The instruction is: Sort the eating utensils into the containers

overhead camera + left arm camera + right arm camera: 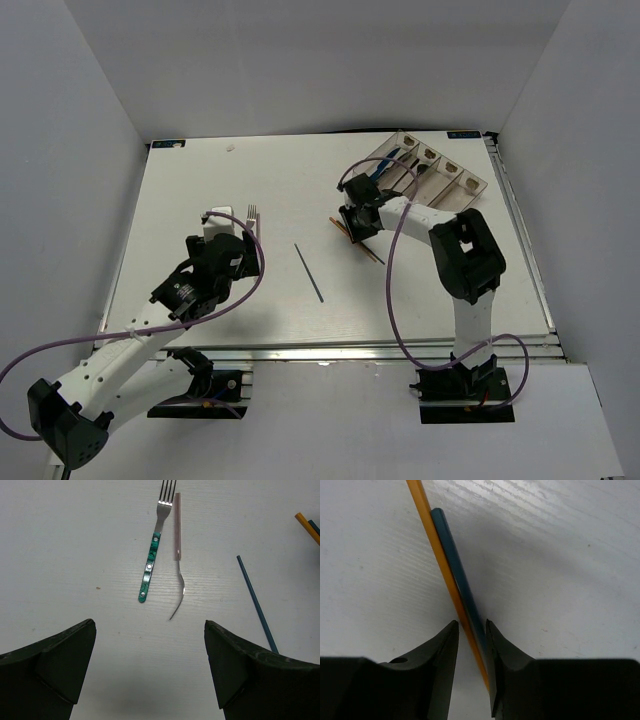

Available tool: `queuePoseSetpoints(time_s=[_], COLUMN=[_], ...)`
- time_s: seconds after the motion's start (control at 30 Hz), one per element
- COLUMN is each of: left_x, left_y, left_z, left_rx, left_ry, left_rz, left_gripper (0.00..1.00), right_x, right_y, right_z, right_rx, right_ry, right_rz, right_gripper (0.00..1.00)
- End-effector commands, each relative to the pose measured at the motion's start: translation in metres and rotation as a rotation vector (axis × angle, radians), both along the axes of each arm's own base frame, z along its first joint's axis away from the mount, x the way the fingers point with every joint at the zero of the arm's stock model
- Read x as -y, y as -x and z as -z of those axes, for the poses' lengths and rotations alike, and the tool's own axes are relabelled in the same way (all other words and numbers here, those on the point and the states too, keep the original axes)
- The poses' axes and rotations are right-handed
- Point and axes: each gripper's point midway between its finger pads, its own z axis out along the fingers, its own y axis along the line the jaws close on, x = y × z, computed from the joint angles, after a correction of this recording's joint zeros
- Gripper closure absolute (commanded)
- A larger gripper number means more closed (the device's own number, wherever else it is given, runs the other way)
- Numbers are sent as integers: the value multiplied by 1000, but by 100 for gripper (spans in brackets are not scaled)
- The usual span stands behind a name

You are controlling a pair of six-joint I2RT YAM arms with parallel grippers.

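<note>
My right gripper is down at the table, its jaws still part open around an orange chopstick and a dark teal chopstick lying side by side; the teal one touches the right pad. In the top view this gripper sits just in front of the clear containers, which hold dark utensils in the left bins. My left gripper is open and empty above the table. Ahead of it lie a teal-handled fork, a pale-handled silver utensil and a loose dark blue chopstick.
The loose chopstick lies between the two arms at mid table. The fork tines show just beyond the left gripper. White walls enclose the table on three sides.
</note>
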Motion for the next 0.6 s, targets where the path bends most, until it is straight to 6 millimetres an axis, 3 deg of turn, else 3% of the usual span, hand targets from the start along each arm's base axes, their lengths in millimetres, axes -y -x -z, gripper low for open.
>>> queuePoseSetpoints(time_s=[0.0,0.3,0.37,0.43,0.57], left_x=[2,3,4,5,5], left_y=[-1,-1,-1,-1,-1], left_z=[-9,-9,-9,-8,-7], left_rx=[27,25,23,22,16], left_ry=[23,24,25,25,21], left_rz=[4,10,15,16,18], left_gripper=[2,2,2,2,2], right_x=[-8,-14,-18,-19,-15], right_y=[-15,-15,-13,-14,-21], right_z=[-14,-10,-15,-23,-27], right_rx=[50,43,41,61,80], right_ry=[7,-10,-35,-48,-37], right_rz=[-33,-49,-63,-60,-41], right_gripper=[66,71,69,61,59])
